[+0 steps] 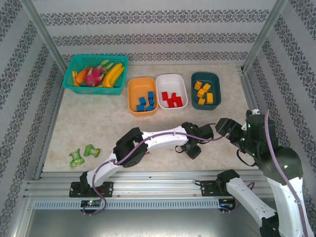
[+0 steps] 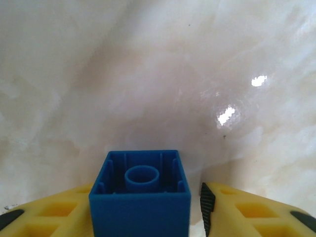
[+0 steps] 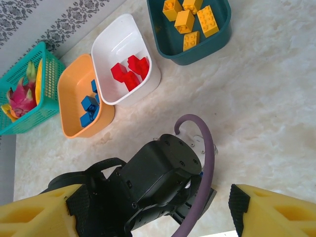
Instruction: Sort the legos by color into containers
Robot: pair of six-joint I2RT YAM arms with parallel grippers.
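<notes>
Left wrist view. Ana: the left gripper (image 2: 148, 224) has its yellow plastic fingers (image 2: 247, 210) closing on a small blue studded lego brick (image 2: 140, 190), hollow underside toward the lens. Beyond it is the pale marbled tabletop (image 2: 158, 74). Can't tell whether the brick touches the surface.

Ben: Right wrist view: the right gripper (image 3: 157, 207) is spread wide with nothing in it. It hangs just above the left arm's black wrist housing (image 3: 158, 173).

Ana: That's my worry. If the left arm lifts straight up, the housing or the purple cable (image 3: 210, 168) could strike those open fingers, and a knock could twist the brick loose.

Ben: Agreed. Destination, I judge, is the orange rounded plastic tub (image 1: 136, 89), which holds the other blue bricks (image 1: 146, 101). It sits well apart from the left gripper, across open table.

Ana: The white tub (image 1: 170, 83) with red bricks (image 1: 173, 99) stands just beside it — a release too far right lands blue among red. Next over, the dark teal tub (image 1: 217, 94) holds yellow bricks (image 1: 203, 92).

Ben: Off route: a teal mesh basket (image 1: 71, 69) of fruit at the far left, and green toy figures (image 1: 76, 158) near the front-left edge.
</notes>
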